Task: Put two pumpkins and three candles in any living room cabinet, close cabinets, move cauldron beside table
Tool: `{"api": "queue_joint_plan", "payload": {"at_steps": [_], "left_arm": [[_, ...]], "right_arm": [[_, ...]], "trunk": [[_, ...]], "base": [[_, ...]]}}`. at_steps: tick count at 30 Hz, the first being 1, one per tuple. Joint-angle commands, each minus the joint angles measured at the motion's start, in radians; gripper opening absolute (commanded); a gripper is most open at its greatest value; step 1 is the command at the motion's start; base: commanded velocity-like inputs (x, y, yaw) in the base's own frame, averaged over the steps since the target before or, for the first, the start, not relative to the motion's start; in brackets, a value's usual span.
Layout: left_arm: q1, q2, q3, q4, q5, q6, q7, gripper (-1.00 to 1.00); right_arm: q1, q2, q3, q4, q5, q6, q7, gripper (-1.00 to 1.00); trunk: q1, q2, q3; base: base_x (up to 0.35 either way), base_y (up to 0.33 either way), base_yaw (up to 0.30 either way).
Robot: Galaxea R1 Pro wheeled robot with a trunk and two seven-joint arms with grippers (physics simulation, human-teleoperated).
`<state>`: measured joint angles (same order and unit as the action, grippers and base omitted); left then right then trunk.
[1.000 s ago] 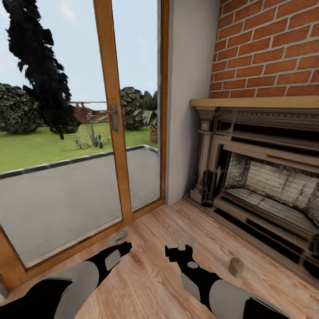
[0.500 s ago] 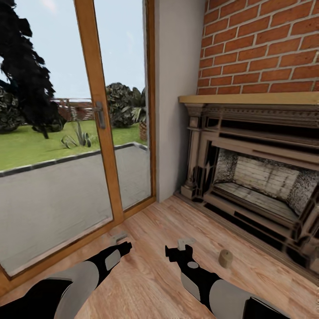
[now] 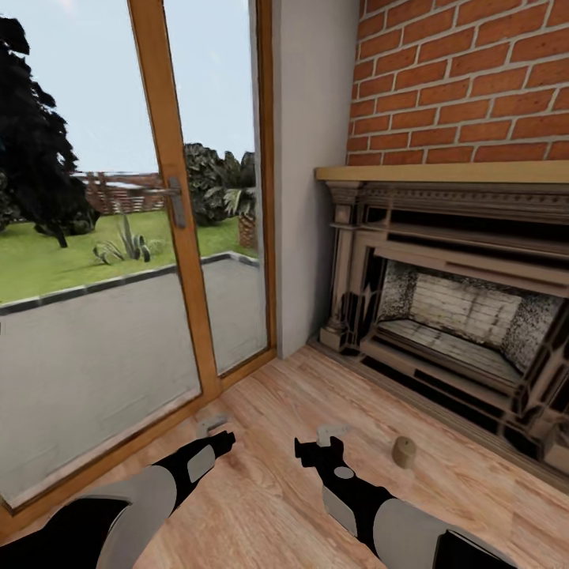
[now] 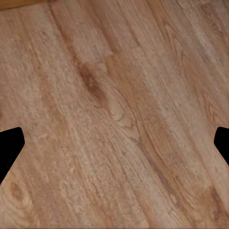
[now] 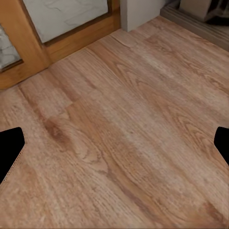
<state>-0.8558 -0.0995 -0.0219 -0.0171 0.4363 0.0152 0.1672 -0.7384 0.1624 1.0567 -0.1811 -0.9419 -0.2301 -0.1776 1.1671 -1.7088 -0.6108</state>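
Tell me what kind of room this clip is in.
Most likely a living room in a house: an ornate fireplace under a red brick chimney, a light wood plank floor, and wood-framed glass doors opening on a terrace and garden. A small tan candle stands on the floor.

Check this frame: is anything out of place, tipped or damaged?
One candle stands upright on the bare wood floor in front of the fireplace, to the right of the right gripper, apart from it. Nothing else stands out; nothing looks spilled or broken.
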Motion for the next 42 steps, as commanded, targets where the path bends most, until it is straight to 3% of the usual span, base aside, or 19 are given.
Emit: {"api": "queue_joint_plan", "payload": {"at_steps": [1, 16, 42], "left_arm": [[0.0, 0.0, -0.003, -0.001, 0.005, 0.002, 0.004, 1.0], [0.0, 0.0, -0.003, -0.001, 0.006, 0.002, 0.004, 1.0], [0.0, -0.003, -0.003, -0.001, 0.006, 0.003, 0.003, 1.0]], "right_arm": [[-0.001, 0.0, 0.009, 0.0, -0.008, -0.003, -0.005, 1.0], [-0.001, 0.0, 0.009, 0.0, -0.008, -0.003, -0.005, 1.0], [-0.001, 0.0, 0.009, 0.0, -0.008, -0.003, -0.005, 1.0]], "trunk": [[0.0, -0.001, -0.001], [0.0, -0.001, -0.001], [0.0, -0.001, -0.001]], "base": [[0.0, 0.289, -0.01], [0.0, 0.251, -0.144], [0.0, 0.01, -0.252]]}}
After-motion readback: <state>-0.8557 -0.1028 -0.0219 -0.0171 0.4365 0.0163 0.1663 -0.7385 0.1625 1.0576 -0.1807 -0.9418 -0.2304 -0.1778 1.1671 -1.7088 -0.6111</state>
